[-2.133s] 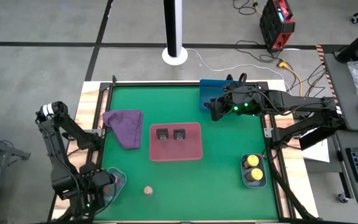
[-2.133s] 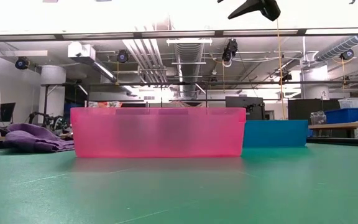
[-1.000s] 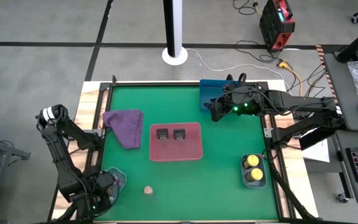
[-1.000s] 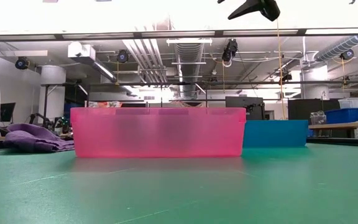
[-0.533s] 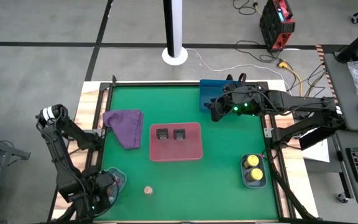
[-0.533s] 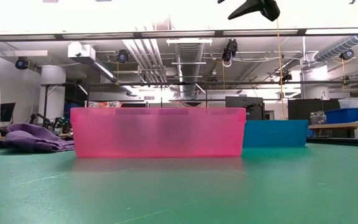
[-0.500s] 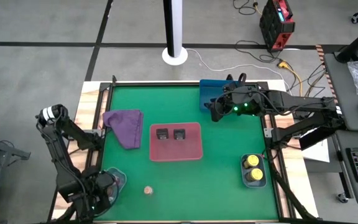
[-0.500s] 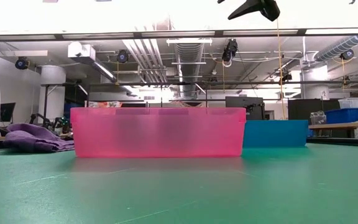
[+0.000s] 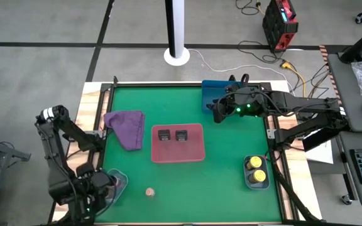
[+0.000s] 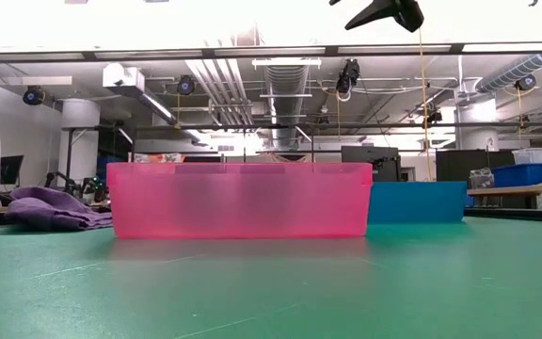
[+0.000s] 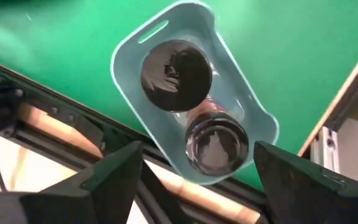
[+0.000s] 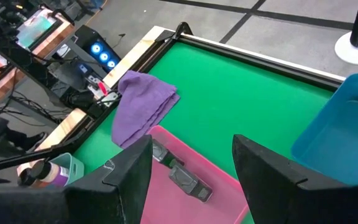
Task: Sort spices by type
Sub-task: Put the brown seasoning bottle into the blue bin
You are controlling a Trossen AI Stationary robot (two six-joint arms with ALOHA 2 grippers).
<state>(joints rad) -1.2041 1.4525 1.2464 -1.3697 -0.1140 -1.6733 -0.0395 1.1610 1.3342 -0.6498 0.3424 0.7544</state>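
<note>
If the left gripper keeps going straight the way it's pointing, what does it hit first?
Most likely the two dark round-topped shakers in the small pale blue tray: the open left gripper points straight down over them. How far above them it is cannot be judged.

No legible text, label, brand, number or sign anywhere.

two dark shakers (image 11: pixel 176 75), pale blue tray (image 11: pixel 252 112)

Grey floor (image 9: pixel 43 63); ceiling ducts (image 10: pixel 290 85).
</note>
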